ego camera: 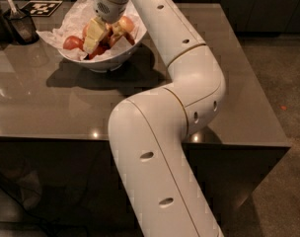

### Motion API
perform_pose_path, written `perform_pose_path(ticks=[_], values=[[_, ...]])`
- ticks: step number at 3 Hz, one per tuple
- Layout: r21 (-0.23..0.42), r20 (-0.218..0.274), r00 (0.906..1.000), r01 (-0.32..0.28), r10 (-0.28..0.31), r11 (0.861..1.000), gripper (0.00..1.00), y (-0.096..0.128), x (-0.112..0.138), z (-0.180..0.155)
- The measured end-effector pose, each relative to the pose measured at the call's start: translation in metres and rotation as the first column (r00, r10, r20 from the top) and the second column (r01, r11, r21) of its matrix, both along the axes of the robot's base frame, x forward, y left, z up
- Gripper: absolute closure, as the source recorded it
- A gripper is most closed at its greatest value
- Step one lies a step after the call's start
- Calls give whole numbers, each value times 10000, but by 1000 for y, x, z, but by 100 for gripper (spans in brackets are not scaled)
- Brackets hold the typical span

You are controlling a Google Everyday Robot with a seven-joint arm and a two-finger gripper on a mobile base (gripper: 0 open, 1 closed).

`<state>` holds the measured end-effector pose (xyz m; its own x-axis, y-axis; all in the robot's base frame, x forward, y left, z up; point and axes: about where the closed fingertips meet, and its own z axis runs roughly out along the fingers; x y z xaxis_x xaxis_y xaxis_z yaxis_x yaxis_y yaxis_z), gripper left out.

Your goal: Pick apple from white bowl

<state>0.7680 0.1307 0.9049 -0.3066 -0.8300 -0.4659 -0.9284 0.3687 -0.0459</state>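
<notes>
Apple (126, 23) sits in the white bowl (115, 58), at about 2 o'clock from the bowl's middle, near the rim on that side and resting against the other fruit. It is round and pinkish-red with a paler, orange-yellow patch, and it looks larger than its neighbours. The gripper (101, 39) reaches down into the bowl from 12 o'clock, its pale tip among the fruit just beside the apple, at the apple's 8 o'clock. It is still mostly spread and is closing; whether it holds any fruit cannot be told. A smaller dark red apple (71, 42) lies at 9 o'clock from the gripper, and more dark red fruit shows beneath it. Crumpled white paper (66, 26) lines the bowl and spills over its rim toward 10 o'clock. The bowl stands on a glossy grey-brown table (66, 102), toward the table's 11 o'clock corner. The white arm (189, 78) bends over the table from 5 o'clock. A dark cup (21, 26) stands at the bowl's 9 o'clock, apart from it, and a black-and-white marker card (41, 7) lies at its 10 o'clock.
</notes>
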Motion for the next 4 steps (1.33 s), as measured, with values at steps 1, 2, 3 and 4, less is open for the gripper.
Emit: perform_pose_path(ticks=[1, 2, 3, 4], values=[[0, 0, 10000, 0, 0, 10000, 43, 0, 0, 0], [0, 0, 10000, 0, 0, 10000, 66, 0, 0, 0], [0, 0, 10000, 0, 0, 10000, 88, 0, 0, 0], [1, 1, 10000, 0, 0, 10000, 100, 0, 0, 0]])
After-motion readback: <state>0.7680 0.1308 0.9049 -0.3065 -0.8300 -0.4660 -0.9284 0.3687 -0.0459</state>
